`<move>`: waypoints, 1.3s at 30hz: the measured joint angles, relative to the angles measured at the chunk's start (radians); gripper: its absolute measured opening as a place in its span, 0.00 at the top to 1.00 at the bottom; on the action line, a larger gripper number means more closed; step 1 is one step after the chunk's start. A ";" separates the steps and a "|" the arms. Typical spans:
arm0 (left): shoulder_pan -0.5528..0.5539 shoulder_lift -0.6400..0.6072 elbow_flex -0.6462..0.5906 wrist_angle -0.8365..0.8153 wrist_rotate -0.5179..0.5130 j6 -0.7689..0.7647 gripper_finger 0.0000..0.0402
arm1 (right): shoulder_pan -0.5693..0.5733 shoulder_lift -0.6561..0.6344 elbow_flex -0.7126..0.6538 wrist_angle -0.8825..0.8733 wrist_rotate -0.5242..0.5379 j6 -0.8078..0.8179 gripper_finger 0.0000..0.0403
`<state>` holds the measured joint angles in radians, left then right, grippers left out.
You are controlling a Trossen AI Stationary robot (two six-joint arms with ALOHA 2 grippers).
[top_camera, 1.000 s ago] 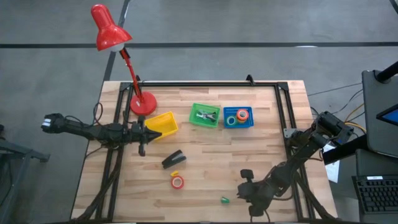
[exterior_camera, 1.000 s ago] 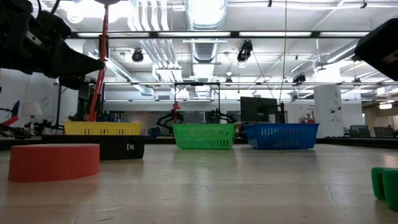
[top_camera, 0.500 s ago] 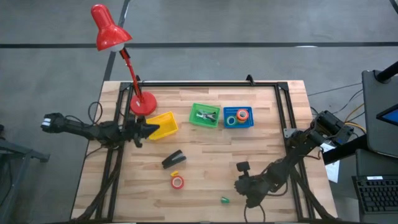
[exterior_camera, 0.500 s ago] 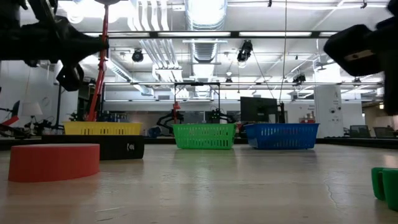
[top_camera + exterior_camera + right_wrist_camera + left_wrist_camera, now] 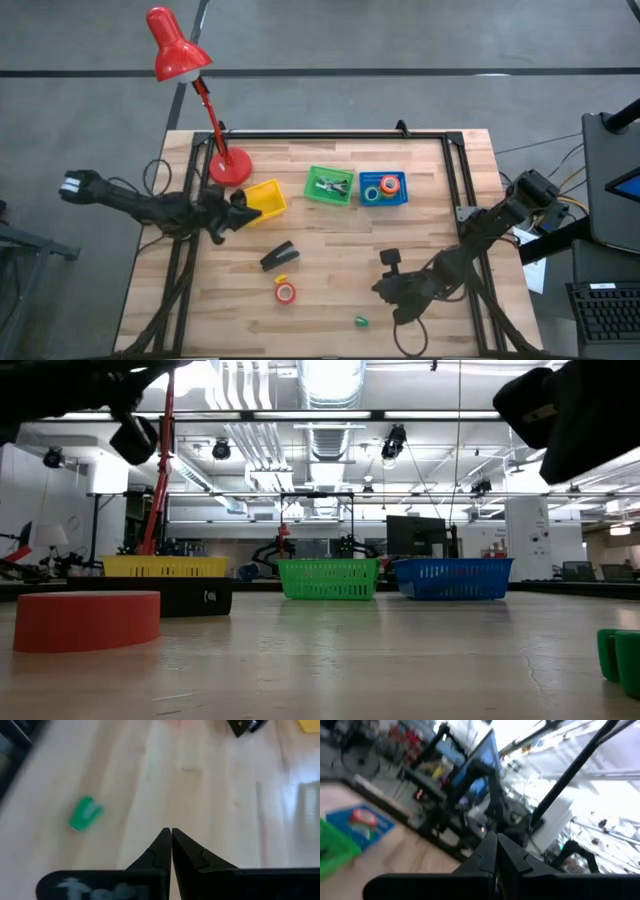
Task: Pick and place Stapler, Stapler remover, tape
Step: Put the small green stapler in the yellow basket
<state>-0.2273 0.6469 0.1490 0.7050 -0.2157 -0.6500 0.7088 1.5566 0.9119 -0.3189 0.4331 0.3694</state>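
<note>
A: Stapler [image 5: 279, 256] first. Whereabouts?

B: Lies loose on the table [image 5: 330, 240], near the middle of the bare wood, at 5 o'clock of the yellow bin [image 5: 262, 200]. Black and wedge-shaped. Runs long-ways from 8 o'clock to 2 o'clock, taking the top-down view as the dial.

A: And from each gripper?

B: From the left gripper [image 5: 240, 205]: at 5 o'clock, near. From the right gripper [image 5: 380, 288]: at 10 o'clock, well apart. Favours the left arm, judging by reach alone.

A: State of the fingers?

B: Pressed tip to tip on both, with nothing between. Needs a release before any grasp, and likely a wrist turn, so as to close across the narrow sides and not along the length.

A: Tape?

B: One red-and-orange roll [image 5: 286, 292] flat on the wood, just at 6 o'clock of the stapler and at 9 o'clock from the right gripper. More rolls [image 5: 390, 183] already inside the blue bin [image 5: 384, 203], orange and green among them.

A: Anything else by the right gripper?

B: A small green lump [image 5: 361, 321] at 7 o'clock of it, close to the near edge. Silvery pieces [image 5: 330, 185] inside the green bin [image 5: 312, 192], too small to identify.
</note>
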 joint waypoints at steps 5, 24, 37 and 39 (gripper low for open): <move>-0.006 0.191 0.084 -0.001 0.058 -0.052 0.98 | -0.003 0.010 -0.011 0.102 -0.063 0.075 0.98; -0.010 0.510 0.382 0.002 -0.014 0.224 0.74 | 0.074 0.165 -0.065 0.358 -0.208 0.384 0.55; -0.008 0.510 0.404 -0.001 -0.064 0.263 0.66 | 0.079 0.310 -0.064 0.559 -0.224 0.364 0.38; -0.008 0.510 0.404 -0.001 -0.073 0.258 0.66 | 0.076 0.325 -0.064 0.581 -0.196 0.360 0.38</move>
<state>-0.2352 1.1568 0.5529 0.7036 -0.2890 -0.3921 0.7853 1.8813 0.8478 0.2622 0.2369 0.7296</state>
